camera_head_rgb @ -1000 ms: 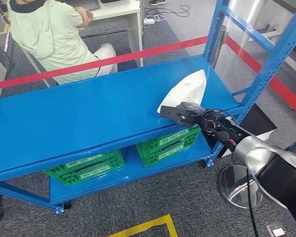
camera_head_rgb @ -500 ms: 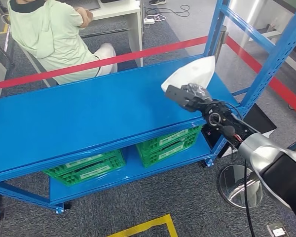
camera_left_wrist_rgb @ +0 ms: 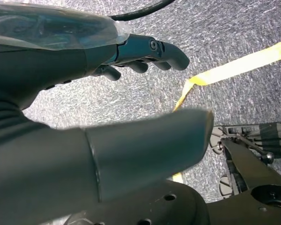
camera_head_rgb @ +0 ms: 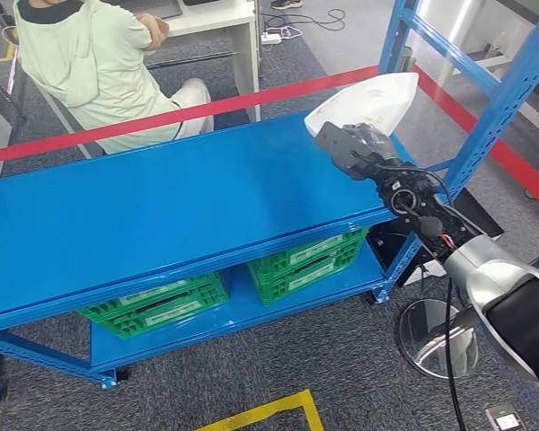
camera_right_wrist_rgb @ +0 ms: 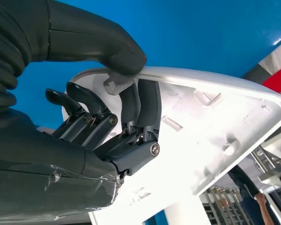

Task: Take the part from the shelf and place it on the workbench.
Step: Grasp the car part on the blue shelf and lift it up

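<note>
Slippage is your risk: the right hand (camera_head_rgb: 351, 148) pinches the white plastic shell (camera_head_rgb: 368, 101) by one rim above the shelf's (camera_head_rgb: 185, 206) right end, so a swing could twist it free.

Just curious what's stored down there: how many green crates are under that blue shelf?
4. Two stacked green crates sit left of centre on the lower shelf, the other two green crates to their right. Others may be hidden behind.

The shelf top (camera_head_rgb: 172, 206) lies bare; blue uprights (camera_head_rgb: 487, 117) stand just beside the right robot hand (camera_head_rgb: 351, 148).
</note>
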Tool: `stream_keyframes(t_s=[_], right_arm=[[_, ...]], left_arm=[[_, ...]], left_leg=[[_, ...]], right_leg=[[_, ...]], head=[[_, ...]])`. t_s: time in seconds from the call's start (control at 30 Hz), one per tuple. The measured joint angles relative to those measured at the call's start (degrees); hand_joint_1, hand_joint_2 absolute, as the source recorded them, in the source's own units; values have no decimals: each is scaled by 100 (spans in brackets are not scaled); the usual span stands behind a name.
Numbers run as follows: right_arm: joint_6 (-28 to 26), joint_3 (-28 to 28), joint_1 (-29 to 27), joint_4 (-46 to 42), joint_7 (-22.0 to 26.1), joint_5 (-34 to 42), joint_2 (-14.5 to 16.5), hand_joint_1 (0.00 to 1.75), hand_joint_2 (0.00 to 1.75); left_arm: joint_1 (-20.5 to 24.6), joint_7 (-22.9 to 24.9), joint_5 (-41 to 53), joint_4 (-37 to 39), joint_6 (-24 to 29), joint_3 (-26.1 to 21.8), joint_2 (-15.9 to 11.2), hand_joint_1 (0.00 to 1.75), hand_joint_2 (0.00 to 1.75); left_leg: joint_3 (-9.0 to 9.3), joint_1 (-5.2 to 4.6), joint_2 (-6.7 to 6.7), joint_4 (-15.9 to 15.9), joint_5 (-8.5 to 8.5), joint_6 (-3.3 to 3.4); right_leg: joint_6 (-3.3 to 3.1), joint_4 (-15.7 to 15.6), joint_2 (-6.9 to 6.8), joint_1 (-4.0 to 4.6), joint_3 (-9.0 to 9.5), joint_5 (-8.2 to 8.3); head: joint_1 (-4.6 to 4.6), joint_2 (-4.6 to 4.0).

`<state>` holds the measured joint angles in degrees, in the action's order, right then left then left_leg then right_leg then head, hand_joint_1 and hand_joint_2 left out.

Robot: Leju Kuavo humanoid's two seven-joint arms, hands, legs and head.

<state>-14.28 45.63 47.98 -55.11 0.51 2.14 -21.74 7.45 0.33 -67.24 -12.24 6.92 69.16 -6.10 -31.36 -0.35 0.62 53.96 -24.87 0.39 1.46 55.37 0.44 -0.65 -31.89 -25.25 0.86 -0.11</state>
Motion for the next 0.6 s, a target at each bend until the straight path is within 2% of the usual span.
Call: stream_keyframes(t_s=[0.43,0.6], right_arm=[[-56,-164,-65,-169,3,33,-78,175,175],[-278,-242,-144,-251,219,178,-78,175,175]], left_arm=[[2,-72,-10,0,164,15,0,0,175],[2,-72,-15,0,187,15,0,0,175]], left_leg=[[-1,0,0,0,-1,1],[-2,0,1,0,-1,2]], right_leg=[[0,0,0,0,-1,0],[0,0,0,0,-1,0]], head=[[-1,0],[-1,0]])
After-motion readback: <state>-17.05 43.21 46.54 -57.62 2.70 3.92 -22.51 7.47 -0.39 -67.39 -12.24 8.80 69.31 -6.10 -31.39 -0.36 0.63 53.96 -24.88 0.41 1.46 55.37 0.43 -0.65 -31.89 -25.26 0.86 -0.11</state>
